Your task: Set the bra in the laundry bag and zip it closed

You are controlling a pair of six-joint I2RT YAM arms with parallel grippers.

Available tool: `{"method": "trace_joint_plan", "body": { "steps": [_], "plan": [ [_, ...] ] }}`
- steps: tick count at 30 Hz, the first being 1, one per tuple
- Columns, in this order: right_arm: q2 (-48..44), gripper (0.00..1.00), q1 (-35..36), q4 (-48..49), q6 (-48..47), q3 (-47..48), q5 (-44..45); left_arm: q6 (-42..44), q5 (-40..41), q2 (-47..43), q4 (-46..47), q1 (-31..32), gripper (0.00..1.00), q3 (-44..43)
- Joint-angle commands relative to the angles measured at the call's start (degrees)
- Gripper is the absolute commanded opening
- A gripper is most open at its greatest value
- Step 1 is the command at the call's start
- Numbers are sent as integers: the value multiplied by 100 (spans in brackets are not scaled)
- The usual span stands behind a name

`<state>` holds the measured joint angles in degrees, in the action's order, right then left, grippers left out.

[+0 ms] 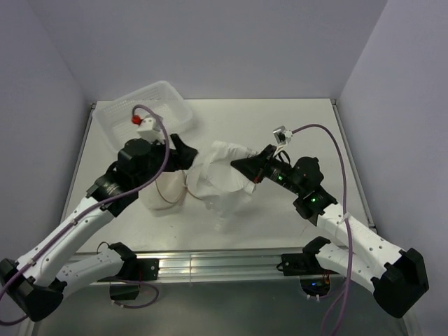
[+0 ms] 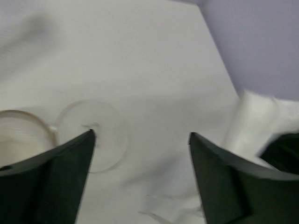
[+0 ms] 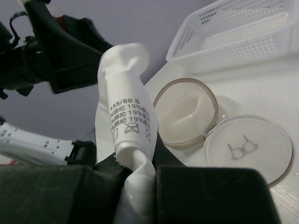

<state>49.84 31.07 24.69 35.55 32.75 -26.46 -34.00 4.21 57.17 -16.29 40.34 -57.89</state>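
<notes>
Tabletop [image 1: 294,126]: right gripper [image 3: 140,170] clamps the bra [image 3: 127,121]; left gripper [image 2: 140,144] gapes empty. Insertion step: next, lower bra into laundry bag [image 3: 187,119] ahead of right gripper.

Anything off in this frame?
Mildly: the right gripper pinches the bra by a twisted fold at its care label, leaving it crumpled. The left gripper is open and empty. The laundry bag lies open; nothing looks damaged.

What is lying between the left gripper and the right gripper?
The bra, bunched up. The right gripper pinches one end of it, and the open left gripper is at its other side. The top external view shows this.
</notes>
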Motion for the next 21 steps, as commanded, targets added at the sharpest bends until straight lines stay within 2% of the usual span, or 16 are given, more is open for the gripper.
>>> {"method": "trace_joint_plan", "body": {
  "steps": [1, 3, 4, 7, 9, 11, 13, 15, 19, 21],
  "plan": [
    [217, 0, 267, 265, 75, 459, 938, -63, 1505, -381, -849, -859, 81, 442],
    [446, 0, 434, 282, 136, 521, 1395, -168, 1407, -373, -867, -1387, 63, 699],
    [534, 0, 522, 308, 206, 600, 1850, -212, 1381, -329, -780, -1527, 60, 926],
    [842, 0, 795, 379, 496, 802, 2580, -248, 1468, -110, -674, -1775, 65, 1095],
    [1070, 0, 997, 379, 610, 977, 2995, -230, 1434, 22, -586, -1819, 79, 1087],
    [1333, 0, 1120, 422, 733, 1057, 3471, -221, 1198, 223, -427, -1845, 79, 1034],
    [1518, 0, 1173, 502, 944, 1189, 3656, -221, 1074, 400, -462, -1845, 70, 894],
    [1712, 0, 1313, 563, 1137, 1286, 4094, -221, 1283, 515, -515, -1845, 51, 919],
    [2002, 0, 1472, 634, 1480, 1497, 4640, -291, 1522, 471, -594, -1845, 43, 1121],
    [2160, 0, 1568, 677, 1656, 1646, 4956, -361, 1478, 453, -559, -1854, 31, 1262]
  ]
}}
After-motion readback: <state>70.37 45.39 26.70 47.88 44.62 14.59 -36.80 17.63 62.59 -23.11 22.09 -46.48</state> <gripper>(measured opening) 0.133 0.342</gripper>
